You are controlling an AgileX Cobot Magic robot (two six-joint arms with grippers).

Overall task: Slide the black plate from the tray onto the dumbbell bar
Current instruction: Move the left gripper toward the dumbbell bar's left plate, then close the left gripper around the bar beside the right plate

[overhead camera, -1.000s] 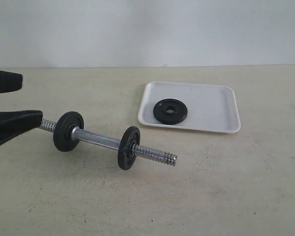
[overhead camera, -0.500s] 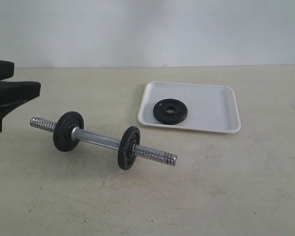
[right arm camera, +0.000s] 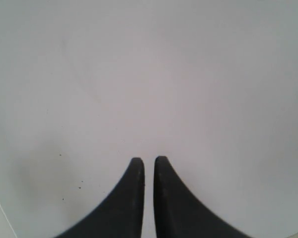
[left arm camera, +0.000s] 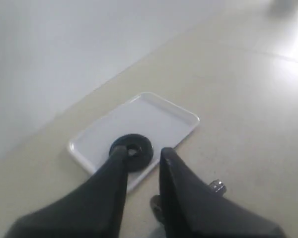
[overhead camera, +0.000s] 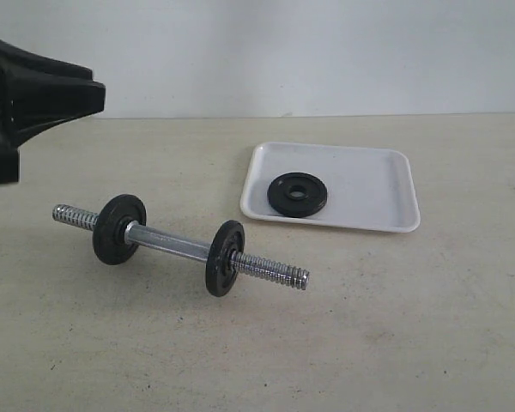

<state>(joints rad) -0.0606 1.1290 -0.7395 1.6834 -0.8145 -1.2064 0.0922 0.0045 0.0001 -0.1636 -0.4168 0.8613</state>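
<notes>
Black plate [overhead camera: 297, 195] at tray's [overhead camera: 369, 184] nine o'clock, bar [overhead camera: 176, 244] on table [overhead camera: 395, 326] at tray's eight o'clock, left jaws only slightly open, right jaws clenched empty.

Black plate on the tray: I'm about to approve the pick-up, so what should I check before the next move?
1. Round black iron plate lies flat, alone in the shallow white plastic tray: ok.
2. Chrome dumbbell bar has a bare threaded end nearest the tray: ok.
3. Bar rests on the beige table, ungripped: ok.
4. Left gripper only slightly open, empty, raised clear of the bar: ok.
5. Right gripper shut, so not ready to grasp: not ok.
6. Right gripper's position relative to the plate: cannot tell.
</notes>
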